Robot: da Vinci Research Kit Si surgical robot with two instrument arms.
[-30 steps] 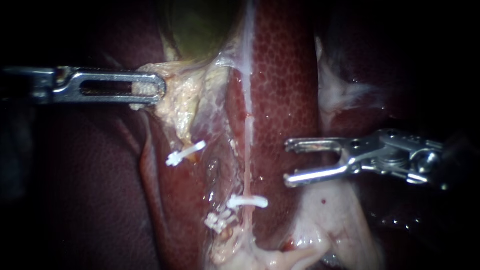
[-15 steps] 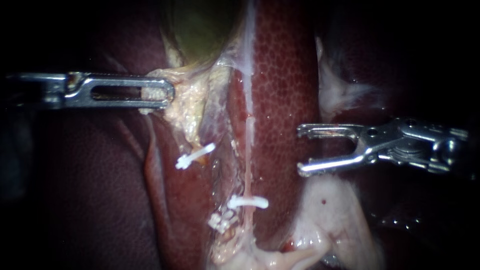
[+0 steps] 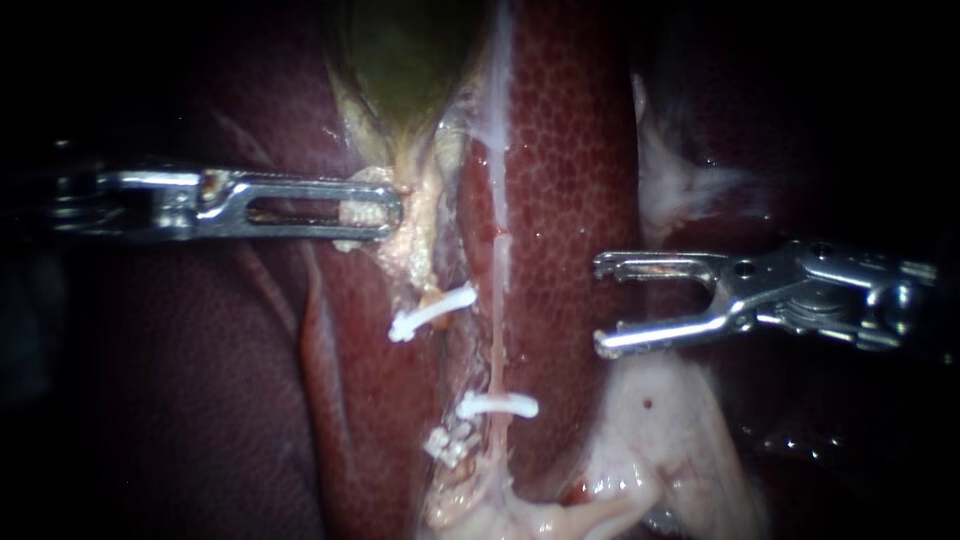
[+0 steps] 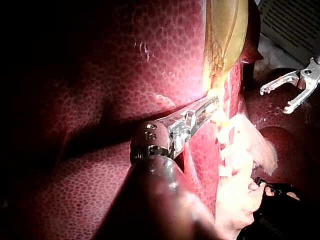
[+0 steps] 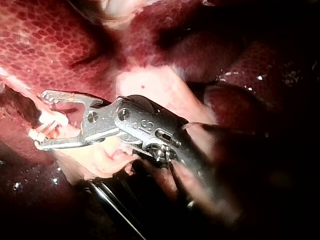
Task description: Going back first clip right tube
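The thin pale right tube (image 3: 495, 320) runs down the middle and carries a white clip (image 3: 497, 405) across it. My right instrument (image 3: 598, 305) stands to the right of that tube with its jaws open and nothing between them; it hovers over the liver (image 3: 570, 170). My left instrument (image 3: 372, 210) is shut on the pale fatty tissue (image 3: 415, 235) under the green gallbladder (image 3: 400, 60). In the left wrist view its jaws (image 4: 207, 107) bite the same tissue. In the right wrist view the open jaws (image 5: 42, 120) point toward the tube.
Two more white clips lie left of the right tube, one slanted (image 3: 432, 311) and one lower (image 3: 450, 443). Whitish fatty tissue (image 3: 660, 430) bulges under my right instrument. More pale tissue (image 3: 680, 185) lies above it.
My left instrument has moved right and slightly down, carrying the pale tissue and the slanted clip with it. My right instrument drew back to the right, then held still, jaws open.
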